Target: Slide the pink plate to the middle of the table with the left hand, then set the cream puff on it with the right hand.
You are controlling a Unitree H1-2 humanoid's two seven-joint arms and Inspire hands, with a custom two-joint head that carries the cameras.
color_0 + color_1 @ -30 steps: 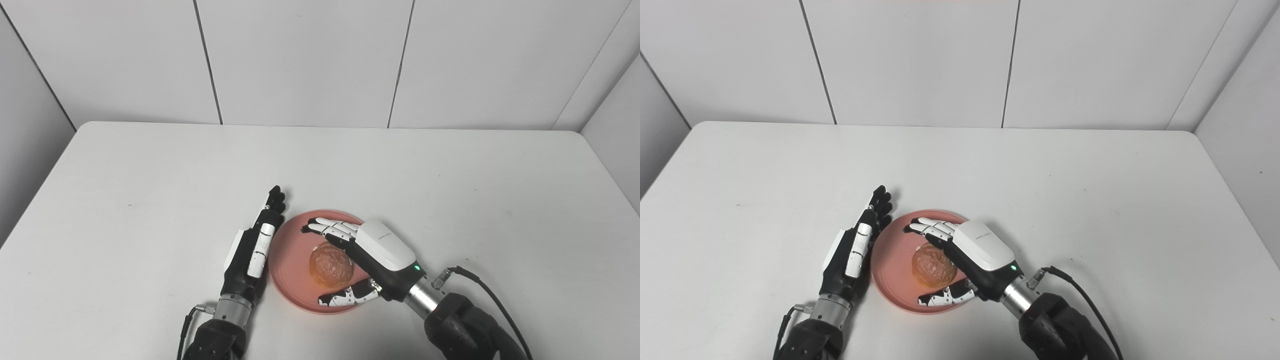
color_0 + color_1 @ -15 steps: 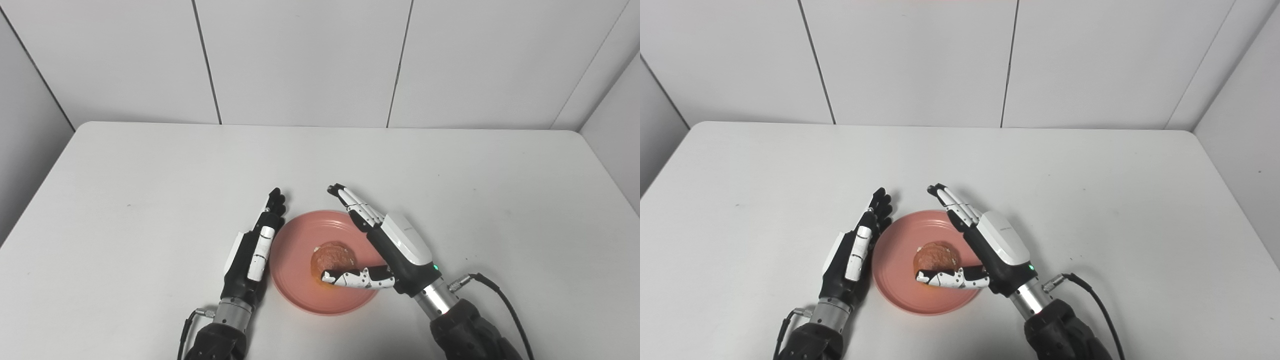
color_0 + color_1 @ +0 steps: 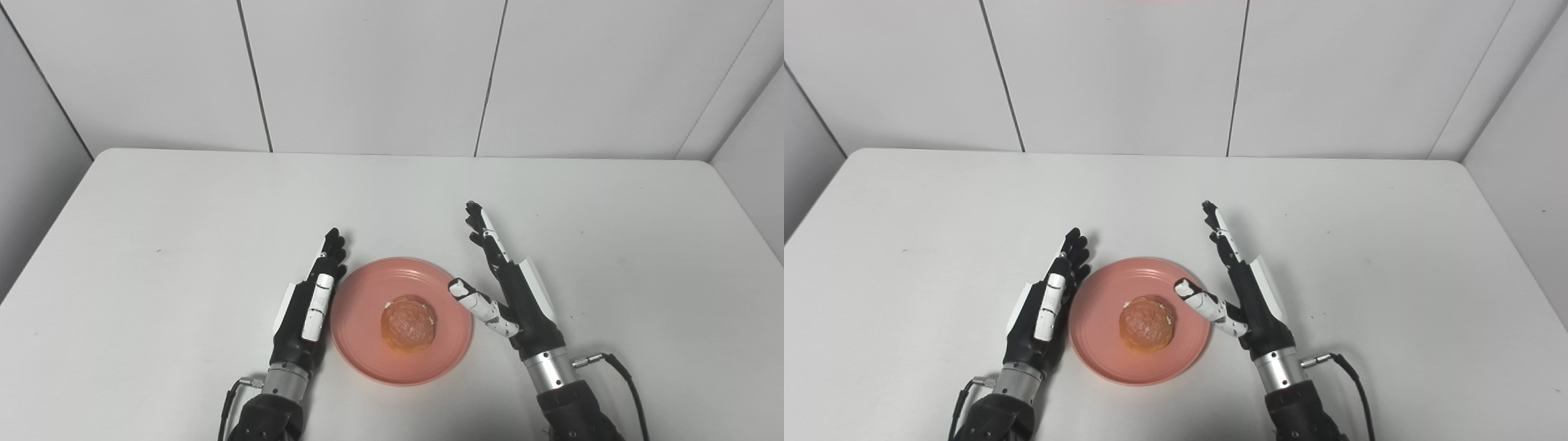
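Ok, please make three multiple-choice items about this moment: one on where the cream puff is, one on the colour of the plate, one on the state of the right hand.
1. Where is the cream puff?
A. on the bare table
B. on the plate
C. in the right hand

2. What colour is the plate?
A. pink
B. blue
C. white

3. What is the state of the right hand?
A. shut on the cream puff
B. shut on the plate's rim
C. open, holding nothing

Answers:
1 B: the puff sits near the plate's middle, with no hand touching it.
2 A: its rim and floor are pink against the white table.
3 C: its fingers are spread and stretched out, beside the plate's right edge.
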